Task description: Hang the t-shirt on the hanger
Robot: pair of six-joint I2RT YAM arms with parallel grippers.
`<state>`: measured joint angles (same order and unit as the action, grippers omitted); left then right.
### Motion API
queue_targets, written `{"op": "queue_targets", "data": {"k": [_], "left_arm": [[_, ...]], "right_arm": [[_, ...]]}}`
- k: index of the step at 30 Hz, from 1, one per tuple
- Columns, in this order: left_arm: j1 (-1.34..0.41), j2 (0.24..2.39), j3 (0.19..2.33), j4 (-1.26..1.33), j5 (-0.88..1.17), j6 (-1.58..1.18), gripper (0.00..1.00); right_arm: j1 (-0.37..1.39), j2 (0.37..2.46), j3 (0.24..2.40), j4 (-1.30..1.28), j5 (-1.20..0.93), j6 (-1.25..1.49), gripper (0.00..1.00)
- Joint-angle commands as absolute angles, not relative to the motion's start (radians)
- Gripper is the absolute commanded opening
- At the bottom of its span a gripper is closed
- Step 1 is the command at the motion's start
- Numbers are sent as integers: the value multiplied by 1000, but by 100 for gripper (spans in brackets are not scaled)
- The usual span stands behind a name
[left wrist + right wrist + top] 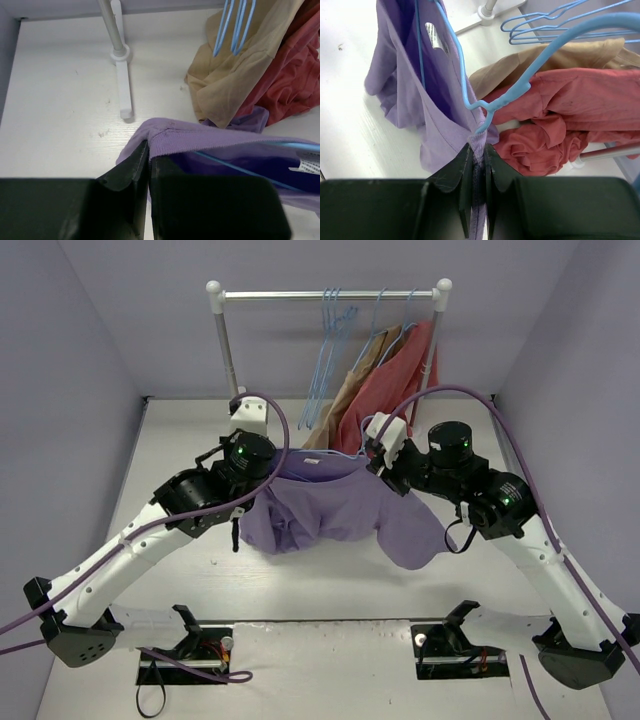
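Note:
The lavender t-shirt (pixel 320 505) hangs stretched between my two grippers above the table. My left gripper (pixel 272 470) is shut on the left side of its ribbed collar (pixel 180 142). My right gripper (pixel 378 464) is shut on the collar's right side (pixel 481 142). A light-blue hanger (pixel 470 95) sits inside the neck opening. Its hook (pixel 580 30) curves out above the collar, right by my right fingertips. In the left wrist view the hanger's wire (pixel 240 170) runs inside the t-shirt. The shirt's lower part sags onto the table.
A clothes rack (pixel 330 295) stands at the back, with several spare blue hangers (pixel 330 350) on it. A tan garment (pixel 355 385) and a brick-red garment (pixel 395 385) hang just behind the t-shirt. The rack's left post and foot (pixel 122 75) lie ahead of my left gripper.

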<state>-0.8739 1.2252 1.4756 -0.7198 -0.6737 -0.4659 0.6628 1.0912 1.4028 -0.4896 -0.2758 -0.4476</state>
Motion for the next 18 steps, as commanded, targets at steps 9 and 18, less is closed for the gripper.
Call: {"op": "queue_targets", "data": {"k": [9,18], "left_arm": [[-857,1310,1614,-728,-588,-287,0],[-876,1274,1657,-762,-516,-344,0]], "right_arm": [[683,1091,1478,-406,-342,-462,0],[683,1140,1519,-398,-338,-471,0]]}}
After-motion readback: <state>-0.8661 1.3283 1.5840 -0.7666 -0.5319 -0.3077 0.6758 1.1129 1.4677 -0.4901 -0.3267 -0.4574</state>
